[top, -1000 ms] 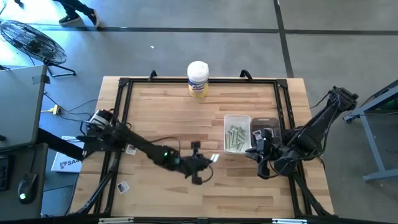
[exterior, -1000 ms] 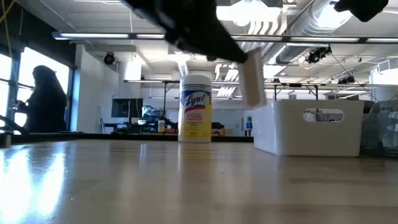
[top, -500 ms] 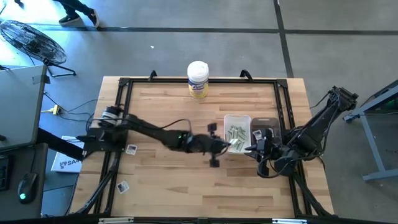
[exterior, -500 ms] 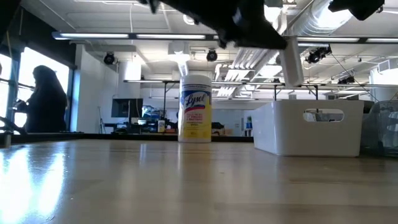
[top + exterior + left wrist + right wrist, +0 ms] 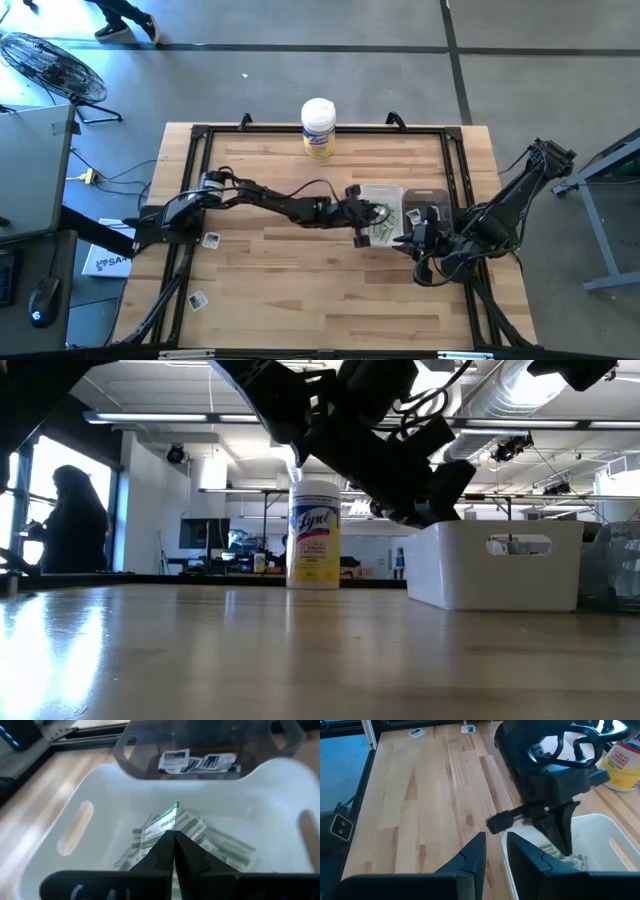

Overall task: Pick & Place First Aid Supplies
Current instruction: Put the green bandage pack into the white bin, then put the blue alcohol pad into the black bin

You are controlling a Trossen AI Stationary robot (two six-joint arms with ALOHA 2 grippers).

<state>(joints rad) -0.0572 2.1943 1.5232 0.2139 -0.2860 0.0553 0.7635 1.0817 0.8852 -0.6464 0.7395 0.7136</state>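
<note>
Pale wooden tabletop [image 5: 300, 290]; left gripper [image 5: 173, 836] hangs over the white plastic bin [image 5: 100, 785], pinching a narrow green-white strip packet [image 5: 167, 818]. Released crooked, it could catch the rim and fall outside.

I see pale green-white strips [image 5: 165, 822] in a white bin [image 5: 100, 795], and a white, yellow-labelled canister [image 5: 319, 127] on the light wood worktop [image 5: 270, 165].

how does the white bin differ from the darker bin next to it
The white bin is opaque white; the darker bin is see-through grey. The white bin holds narrow green-white strips; the darker bin holds small white square packets with blue marks. The left hand, shut on a strip, is over the white bin only. They stand side by side on the table.
</note>
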